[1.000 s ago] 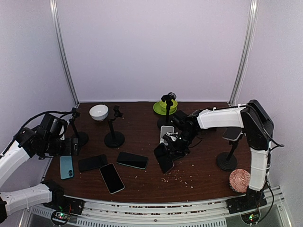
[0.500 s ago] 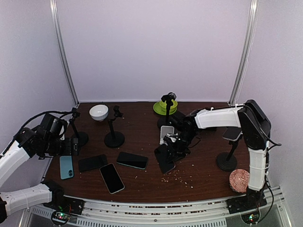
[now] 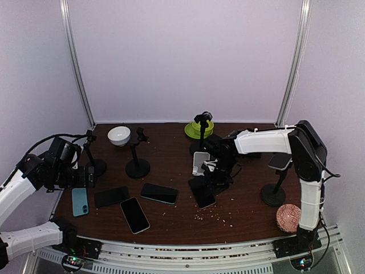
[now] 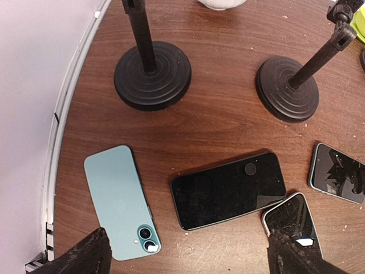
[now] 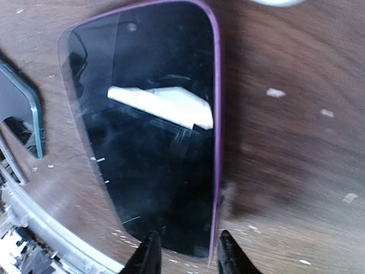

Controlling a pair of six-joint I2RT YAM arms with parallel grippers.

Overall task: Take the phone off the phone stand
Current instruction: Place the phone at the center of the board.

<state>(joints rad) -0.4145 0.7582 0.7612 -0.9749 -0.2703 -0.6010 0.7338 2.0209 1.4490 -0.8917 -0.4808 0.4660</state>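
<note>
The right hand (image 5: pixel 188 246) sits narrow at the lower end of the purple-edged phone (image 5: pixel 154 125) (whether it grips cannot be told). If released tilted, the phone could slap the counter (image 5: pixel 279 160) or strike the neighbouring phone (image 5: pixel 23 111) at frame left.

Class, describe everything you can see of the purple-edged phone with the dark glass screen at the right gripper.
The purple-edged phone is a slim rounded rectangle with a glossy black glass screen, smudged and finely scratched, reflecting something white. It lies screen up over the brown wooden table, with a shadow along its right side. The right gripper sits at its near end; whether it grips the phone cannot be told.
</note>
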